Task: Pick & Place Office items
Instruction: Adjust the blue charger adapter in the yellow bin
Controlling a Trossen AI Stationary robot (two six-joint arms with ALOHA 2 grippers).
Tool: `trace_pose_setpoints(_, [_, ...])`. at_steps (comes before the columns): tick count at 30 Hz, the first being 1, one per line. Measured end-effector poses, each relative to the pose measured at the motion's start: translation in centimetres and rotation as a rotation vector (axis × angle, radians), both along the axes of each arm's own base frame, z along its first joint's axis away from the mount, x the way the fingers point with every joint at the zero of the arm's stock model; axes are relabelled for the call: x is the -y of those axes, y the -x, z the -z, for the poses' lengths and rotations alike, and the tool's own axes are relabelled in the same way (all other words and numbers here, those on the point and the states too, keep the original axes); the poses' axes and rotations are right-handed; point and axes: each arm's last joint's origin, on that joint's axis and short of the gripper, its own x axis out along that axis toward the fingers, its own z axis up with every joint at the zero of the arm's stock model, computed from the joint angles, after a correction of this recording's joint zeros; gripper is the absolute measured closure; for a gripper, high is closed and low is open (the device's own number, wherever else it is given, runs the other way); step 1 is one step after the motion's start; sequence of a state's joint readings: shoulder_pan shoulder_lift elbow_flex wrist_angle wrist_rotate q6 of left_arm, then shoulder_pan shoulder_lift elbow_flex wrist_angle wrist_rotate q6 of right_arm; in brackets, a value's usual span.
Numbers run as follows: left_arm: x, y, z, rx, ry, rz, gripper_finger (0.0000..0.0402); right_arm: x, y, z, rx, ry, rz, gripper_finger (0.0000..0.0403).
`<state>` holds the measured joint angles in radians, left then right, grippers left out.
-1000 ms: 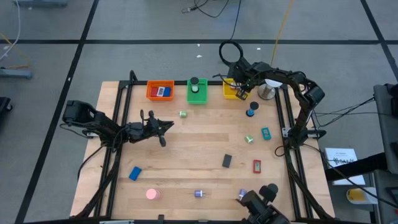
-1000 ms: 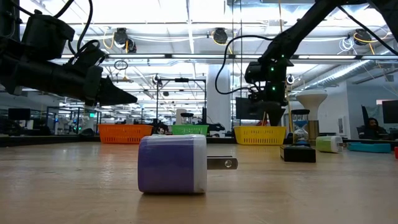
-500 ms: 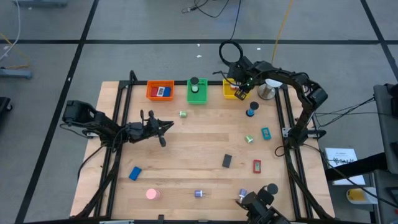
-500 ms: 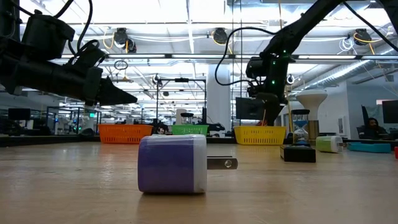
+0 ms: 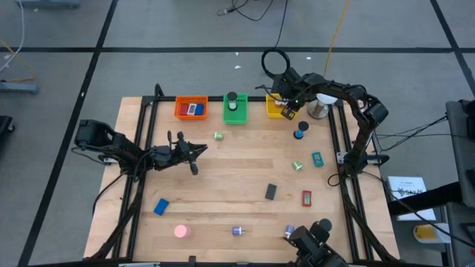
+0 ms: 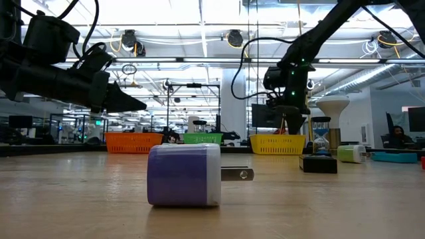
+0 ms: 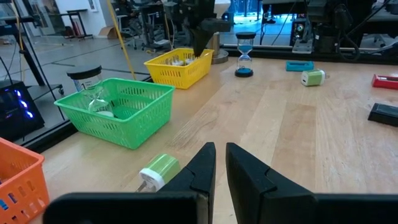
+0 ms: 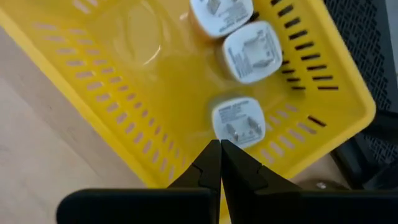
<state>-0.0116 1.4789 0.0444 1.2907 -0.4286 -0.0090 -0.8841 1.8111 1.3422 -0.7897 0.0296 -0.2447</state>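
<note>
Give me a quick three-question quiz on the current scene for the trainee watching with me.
1. True or false: the right gripper is above the yellow bin.
2. Which bin is nearest the small green plug ahead of the left gripper? A) orange B) green C) yellow
3. Fill in: the yellow bin holds three ____ plug adapters.

Key
1. True; its shut fingers point down into the bin.
2. B, the green bin.
3. White.
</note>
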Motion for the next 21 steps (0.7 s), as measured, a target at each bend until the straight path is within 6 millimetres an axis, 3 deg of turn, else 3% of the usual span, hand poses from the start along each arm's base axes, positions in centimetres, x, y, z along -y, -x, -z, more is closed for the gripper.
trace_pose_setpoints(21, [0.0, 0.0, 0.0, -0.002, -0.004, 0.001, 0.0366, 1.7, -0.1, -0.8, 0.056, 0.175, 0.066, 0.0399])
